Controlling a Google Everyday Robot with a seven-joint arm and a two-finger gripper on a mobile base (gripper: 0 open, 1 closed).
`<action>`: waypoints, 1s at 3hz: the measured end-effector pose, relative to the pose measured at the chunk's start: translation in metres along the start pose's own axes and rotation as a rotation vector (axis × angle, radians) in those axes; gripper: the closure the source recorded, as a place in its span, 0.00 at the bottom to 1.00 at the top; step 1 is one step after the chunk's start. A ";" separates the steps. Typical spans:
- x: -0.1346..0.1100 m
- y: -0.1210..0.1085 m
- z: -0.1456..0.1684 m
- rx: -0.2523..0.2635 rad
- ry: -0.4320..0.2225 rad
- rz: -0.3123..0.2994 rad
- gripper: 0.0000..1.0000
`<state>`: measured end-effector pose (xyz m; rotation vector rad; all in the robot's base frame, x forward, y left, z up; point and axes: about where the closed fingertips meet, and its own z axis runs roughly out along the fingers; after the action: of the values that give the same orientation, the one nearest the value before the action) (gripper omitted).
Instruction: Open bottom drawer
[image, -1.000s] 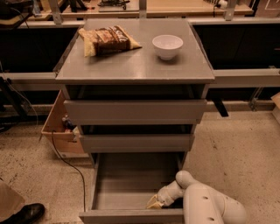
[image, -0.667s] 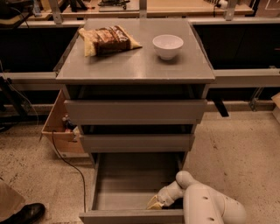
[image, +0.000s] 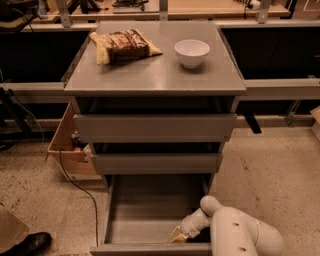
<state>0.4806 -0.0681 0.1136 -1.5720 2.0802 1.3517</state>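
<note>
1. The bottom drawer (image: 150, 220) is at the foot of the grey cabinet (image: 155, 75) and stands pulled well out.
2. The robot's hand (image: 178, 235) is inside the drawer, just behind its front panel. I cannot tell how wide it is.
3. The drawer is probably stiff, light and smooth-sliding. It has no handle, so hook the front's top edge.
4. No writing is readable, even on the snack bag (image: 125, 46).

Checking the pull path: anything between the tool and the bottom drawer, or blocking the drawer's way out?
Nothing visible. The tool sits inside the bottom drawer, at the right end of its front panel. The drawer is pulled well out; the cable lies on the floor to its left, outside its path.
</note>
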 end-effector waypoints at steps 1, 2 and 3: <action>0.009 0.014 0.004 -0.035 0.033 -0.009 1.00; 0.009 0.013 0.004 -0.035 0.033 -0.009 1.00; 0.018 0.032 0.010 -0.088 0.074 -0.017 1.00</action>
<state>0.4430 -0.0720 0.1137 -1.6955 2.0701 1.4178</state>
